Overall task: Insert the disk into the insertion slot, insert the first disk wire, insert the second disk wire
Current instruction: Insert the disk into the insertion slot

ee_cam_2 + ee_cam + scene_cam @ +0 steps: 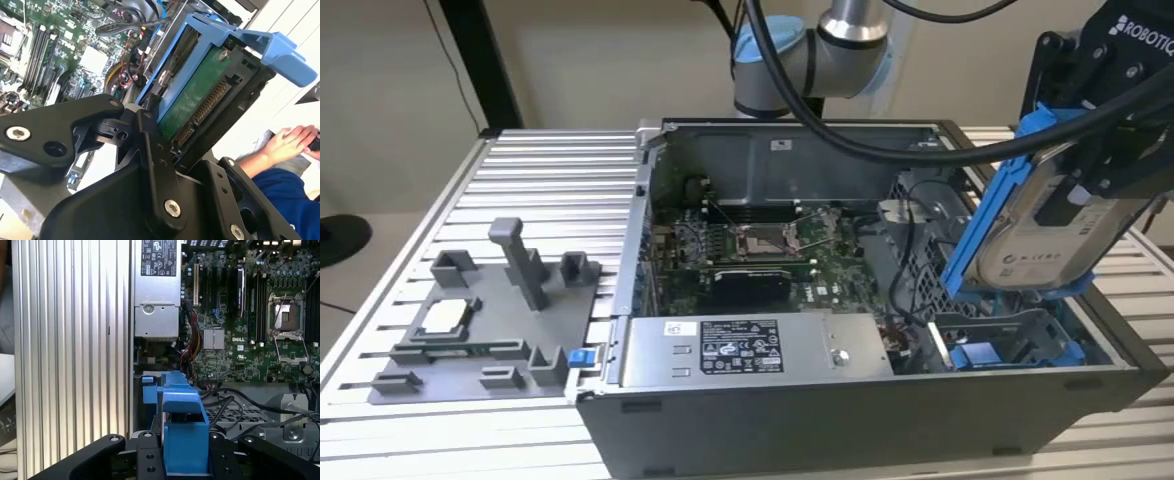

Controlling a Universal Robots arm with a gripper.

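In the exterior view my gripper (1078, 195) is shut on the disk (1034, 250), a silver-grey drive with a pale label in a bright blue frame. It hangs tilted on edge above the open computer case's right end. Just below it lies the insertion slot (1003, 350), a grey bay with blue rails and tabs. In the second wrist view the black fingers (150, 145) clamp the disk (192, 102), whose green board and connector face the camera. In the first wrist view the blue frame (184, 425) sits between the fingers, over the slot's blue tab (149, 392).
The silver power-supply box (747, 350) borders the slot, with red and black cables (192, 335) beside it. The motherboard (761, 250) fills the case floor. A grey fixture plate (480, 320) lies at the exterior view's left. A person's hand (287, 142) and blue sleeve (280, 195) are nearby.
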